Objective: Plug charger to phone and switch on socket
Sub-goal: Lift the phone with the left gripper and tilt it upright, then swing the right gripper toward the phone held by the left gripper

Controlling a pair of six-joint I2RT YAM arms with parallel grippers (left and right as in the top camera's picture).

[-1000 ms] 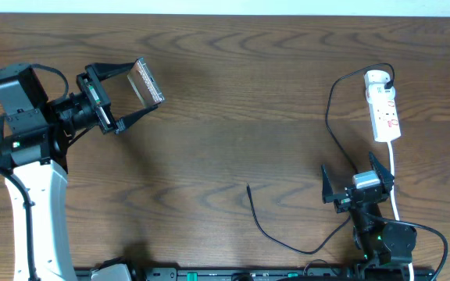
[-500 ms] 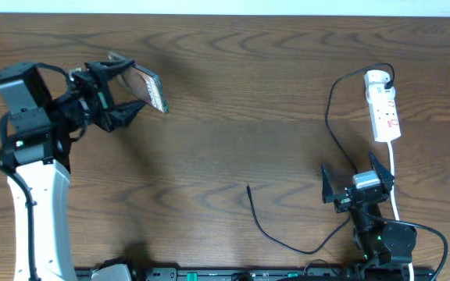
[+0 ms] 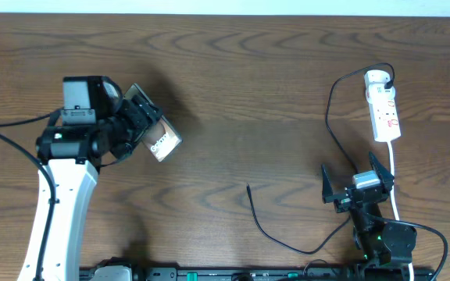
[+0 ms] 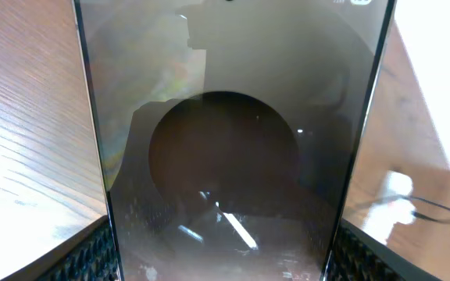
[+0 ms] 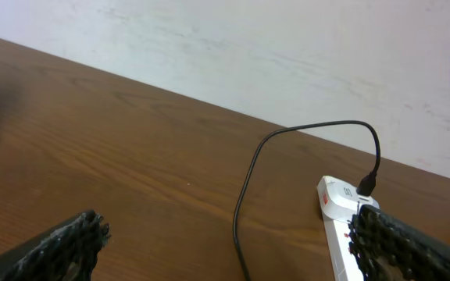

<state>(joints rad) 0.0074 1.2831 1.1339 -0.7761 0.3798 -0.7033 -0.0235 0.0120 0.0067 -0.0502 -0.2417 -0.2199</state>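
Note:
My left gripper (image 3: 141, 125) is shut on the phone (image 3: 159, 139), a flat slab with white lettering, held above the left part of the table. In the left wrist view the phone's glossy face (image 4: 225, 156) fills the frame between the fingers. The charger cable (image 3: 330, 117) runs from the socket (image 3: 384, 113), a white power strip at the right, in a loop to its plug tip (image 3: 248, 187) lying free at table centre. My right gripper (image 3: 358, 183) is open and empty, just below the socket (image 5: 342, 226); the cable (image 5: 248, 187) shows between its fingers.
A white cord (image 3: 394, 179) runs from the socket down past my right gripper. A pale wall (image 5: 287, 47) lies beyond the table's far edge. Bare wooden table (image 3: 233, 86) lies between the two arms.
My left arm has moved down toward the table, carrying and turning the phone. The right arm, cable and socket have not moved.

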